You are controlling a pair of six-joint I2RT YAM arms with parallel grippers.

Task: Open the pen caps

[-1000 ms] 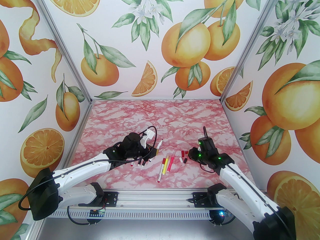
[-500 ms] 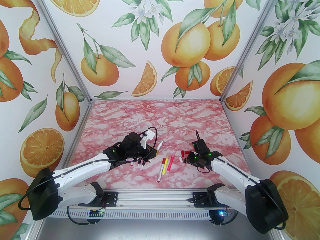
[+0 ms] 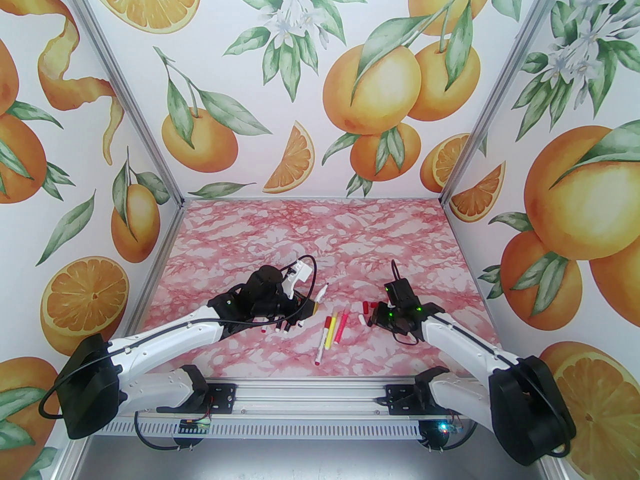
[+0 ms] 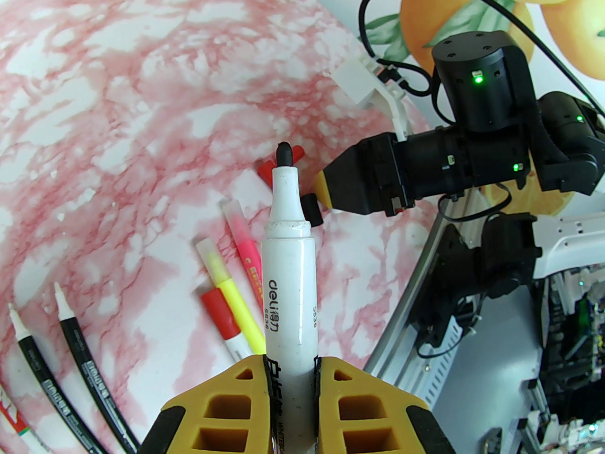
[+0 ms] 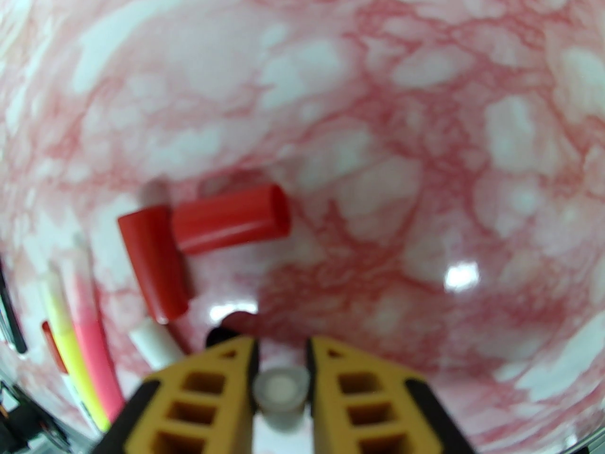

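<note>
Pen caps loose on the table, right of centre: two red ones touching in an L, a white one just beside. Right gripper low over them, jaws pinching a pale cap. Left gripper jaws clamped on an uncapped white marker, black tip bare. Yellow, pink and red-capped pens lie between the arms. Table glossy pink-and-white marble; walls papered with oranges and leaves, aluminium posts at corners.

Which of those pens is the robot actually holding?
The white marker with the bare black tip, clamped in the left hand; the yellow pen, the pink pen and the rest lie on the table.
</note>
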